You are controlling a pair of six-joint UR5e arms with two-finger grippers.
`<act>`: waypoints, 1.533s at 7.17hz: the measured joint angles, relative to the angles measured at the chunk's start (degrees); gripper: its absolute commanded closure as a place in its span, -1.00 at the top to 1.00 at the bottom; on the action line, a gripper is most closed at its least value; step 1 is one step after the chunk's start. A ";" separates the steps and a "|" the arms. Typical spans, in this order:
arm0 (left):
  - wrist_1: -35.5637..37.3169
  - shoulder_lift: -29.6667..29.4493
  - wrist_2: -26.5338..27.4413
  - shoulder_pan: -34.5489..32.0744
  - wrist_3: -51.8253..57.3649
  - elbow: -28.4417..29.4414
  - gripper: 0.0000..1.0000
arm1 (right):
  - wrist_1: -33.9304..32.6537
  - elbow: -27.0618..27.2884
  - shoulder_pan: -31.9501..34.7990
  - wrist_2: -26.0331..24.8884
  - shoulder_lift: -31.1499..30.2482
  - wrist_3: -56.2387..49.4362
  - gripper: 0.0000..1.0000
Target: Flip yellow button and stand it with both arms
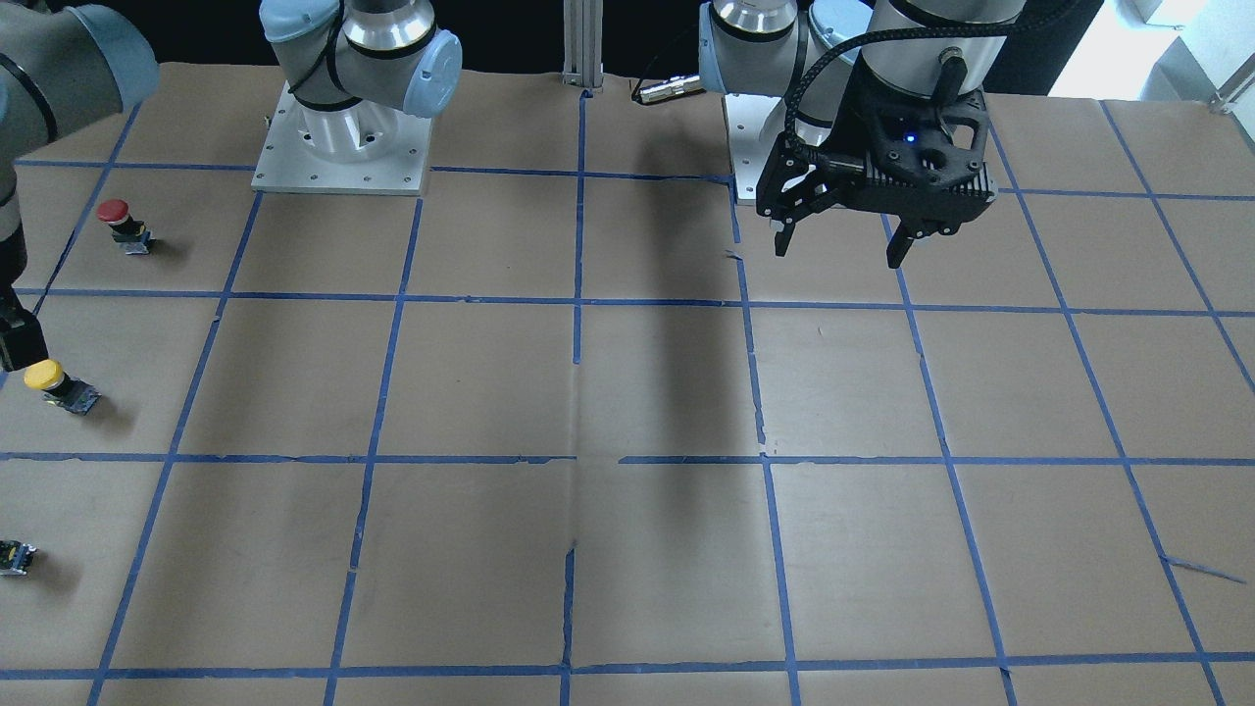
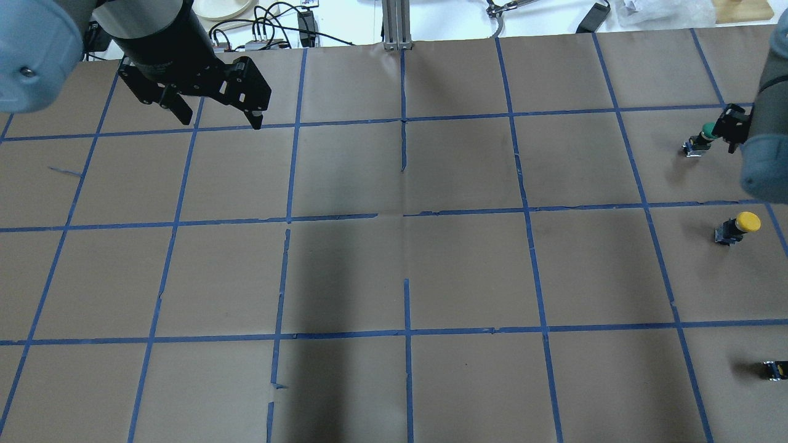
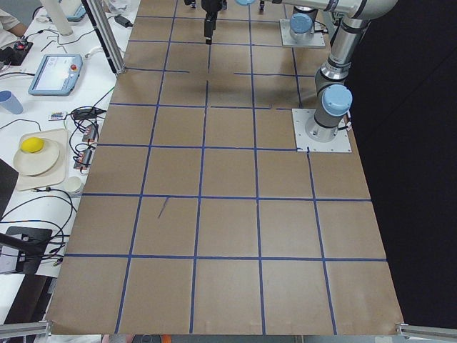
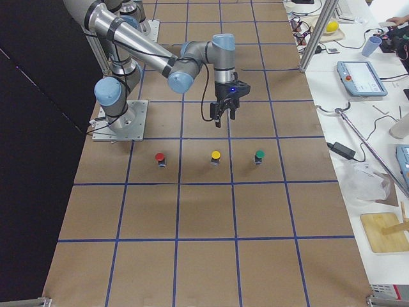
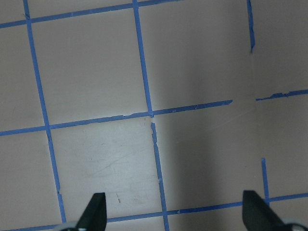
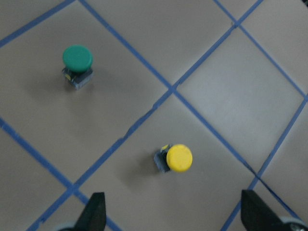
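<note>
Brown gridded table [image 1: 490, 392]: yellow button [image 6: 178, 158] looks light, rigid, tippy, so pinch its black body; left gripper [image 1: 838, 255] and right gripper [image 6: 174, 211] both spread wide.

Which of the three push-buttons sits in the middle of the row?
The yellow button, flanked by the red button and the green button.
</note>
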 measured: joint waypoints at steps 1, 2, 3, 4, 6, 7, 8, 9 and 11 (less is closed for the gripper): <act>0.01 0.00 0.16 0.00 0.01 -0.04 0.99 | 8.82 -2.49 1.30 3.28 -0.80 0.74 1.00; 0.02 0.01 0.34 0.00 0.01 -0.08 0.99 | 14.59 -3.87 3.18 5.85 -1.79 0.88 1.00; 0.02 0.02 0.32 0.00 0.01 0.03 0.99 | 18.56 -4.81 5.67 7.11 -2.95 -0.19 1.00; 0.02 -0.01 0.27 -0.01 0.01 0.24 0.99 | 21.95 -6.18 8.35 7.94 -3.73 -2.13 1.00; 0.07 -0.07 0.16 -0.02 0.01 0.36 0.99 | 30.84 -11.78 12.75 14.59 -3.89 -4.35 1.00; 0.04 -0.02 0.08 -0.01 0.01 0.47 0.99 | 34.56 -14.68 14.72 17.71 -3.86 -5.38 0.99; 0.00 0.25 -0.27 0.02 -0.01 0.36 0.99 | 36.55 -16.40 17.42 19.34 -3.88 -6.59 0.99; 0.01 0.69 -0.80 0.11 -0.03 0.16 0.99 | 37.35 -16.96 19.70 20.83 -4.05 -7.18 1.00; -0.25 1.23 -1.35 0.42 0.00 -0.23 0.99 | 39.50 -16.68 21.31 24.99 -5.94 -7.90 1.00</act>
